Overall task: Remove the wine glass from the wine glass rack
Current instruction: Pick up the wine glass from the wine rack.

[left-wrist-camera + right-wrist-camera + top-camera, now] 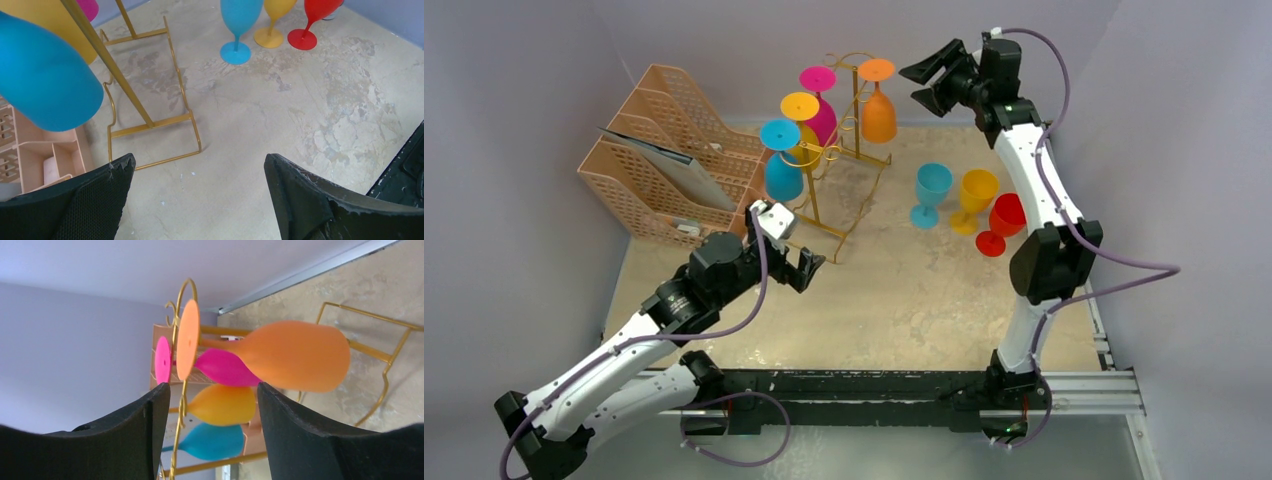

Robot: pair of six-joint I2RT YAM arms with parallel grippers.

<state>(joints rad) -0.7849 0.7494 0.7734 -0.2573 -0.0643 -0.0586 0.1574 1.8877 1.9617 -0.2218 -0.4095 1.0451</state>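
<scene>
Your target, the orange plastic wine glass (879,115), hangs upside down by its round foot from a curled hook at the top of the tall gold wire wine glass rack (813,200), on the rack's right side. Three more plastic glasses hang from the same rack: a magenta one (824,122) just left of the orange, a yellow one (801,106) below that, and a blue one (782,178) lowest and nearest the left arm.

Your right gripper (916,85) is raised to the height of the orange glass and sits just to its right. Its jaws are apart and nothing is between them; the wrist view looks past both fingers at the orange bowl.

Your left gripper (200,157) is high over the beige table (904,300), near the front corner of the rack's rectangular base. Its jaws are spread wide and hold nothing.

Right of the rack, three glasses stand upright on the table in a close row: blue (931,192), yellow (975,198) and red (1004,222). A peach plastic lattice file organizer (664,160) sits just left of the rack.
</scene>
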